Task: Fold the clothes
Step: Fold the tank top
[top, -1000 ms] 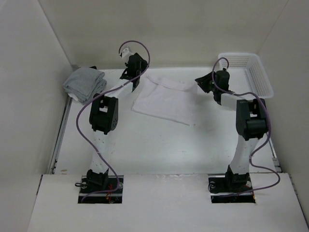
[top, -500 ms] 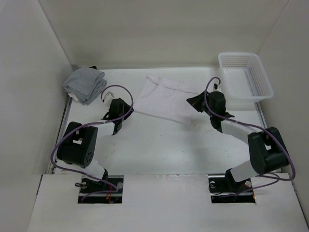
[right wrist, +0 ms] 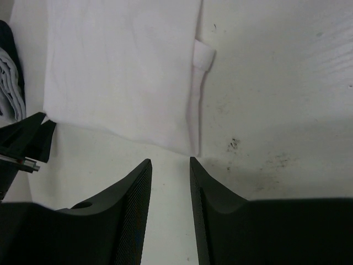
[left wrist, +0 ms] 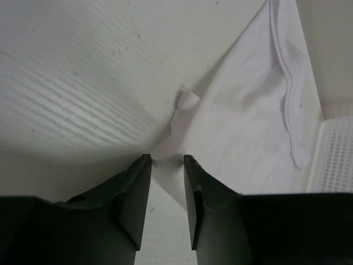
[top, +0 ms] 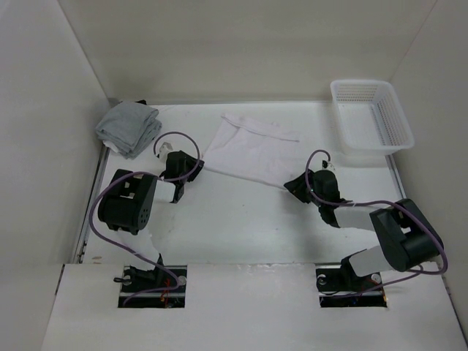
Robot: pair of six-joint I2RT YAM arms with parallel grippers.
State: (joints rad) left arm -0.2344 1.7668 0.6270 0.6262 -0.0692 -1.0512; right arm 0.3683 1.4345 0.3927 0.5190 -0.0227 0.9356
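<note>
White walls enclose a white desk [top: 241,219]. The white garment [top: 248,150] lies spread flat toward its far middle, between a grey bundle [top: 128,128] and a basket [top: 362,82]. The left fingers [left wrist: 144,168] stand narrowly apart at its near-left corner, and the right fingers [right wrist: 144,174] stand narrowly apart just short of its near-right corner, gripping nothing.

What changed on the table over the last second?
Both arms drew back from the far side of the white garment and lowered: the left gripper now sits at its near-left corner, the right gripper at its near-right corner, both open, holding nothing. The garment, grey bundle and basket stayed put.
</note>
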